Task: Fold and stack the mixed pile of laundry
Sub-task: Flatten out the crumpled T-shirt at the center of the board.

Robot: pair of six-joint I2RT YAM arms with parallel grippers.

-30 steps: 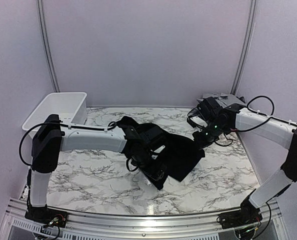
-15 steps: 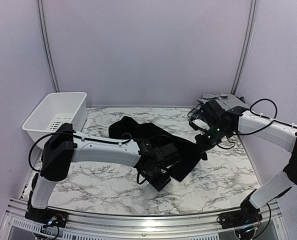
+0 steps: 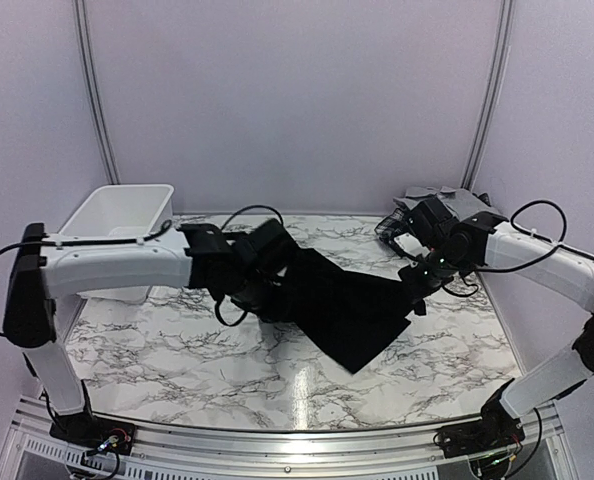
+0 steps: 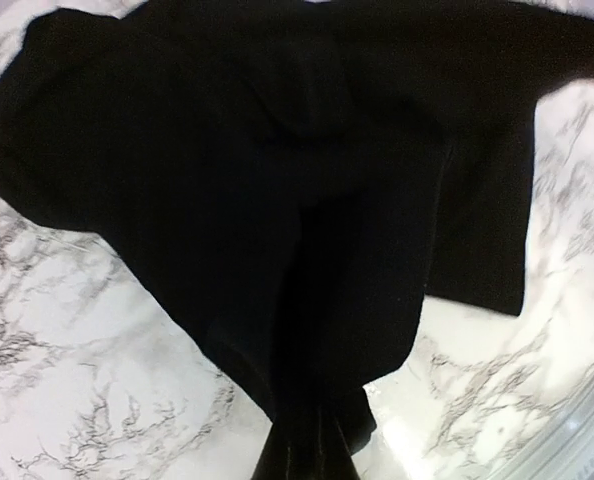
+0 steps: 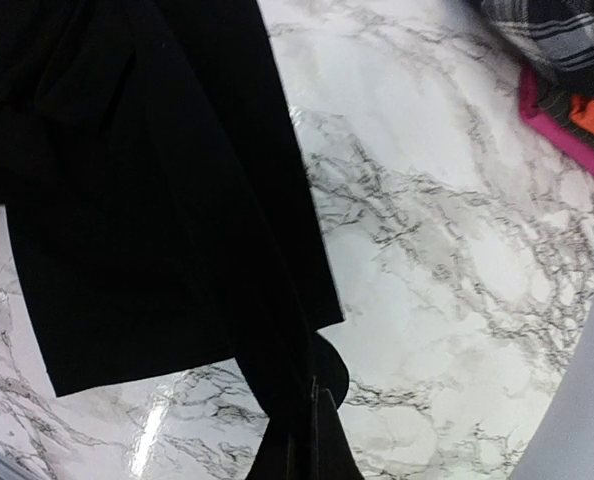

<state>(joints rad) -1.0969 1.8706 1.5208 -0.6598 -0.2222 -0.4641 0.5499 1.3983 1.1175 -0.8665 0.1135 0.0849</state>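
The large black cloth [image 3: 347,310] hangs stretched between both grippers, low over the marble table, with one corner drooping toward the front. My left gripper [image 3: 269,296] is shut on its left edge; in the left wrist view the black cloth [image 4: 277,180] bunches into the left gripper [image 4: 312,455]. My right gripper [image 3: 415,293] is shut on its right edge; in the right wrist view the black cloth [image 5: 127,200] runs into the right gripper [image 5: 312,440]. The rest of the laundry pile [image 3: 445,196] lies at the back right, with a plaid piece [image 5: 557,30] and a red-pink piece [image 5: 562,130].
A white slotted basket [image 3: 117,215] stands at the back left, behind the left arm. Bare marble table [image 3: 177,350] shows in front of the cloth. Walls close in behind and on both sides.
My left gripper moved up, back and a little left while open, then closed on the black cloth over the table's middle. The right gripper kept its grip and barely moved.
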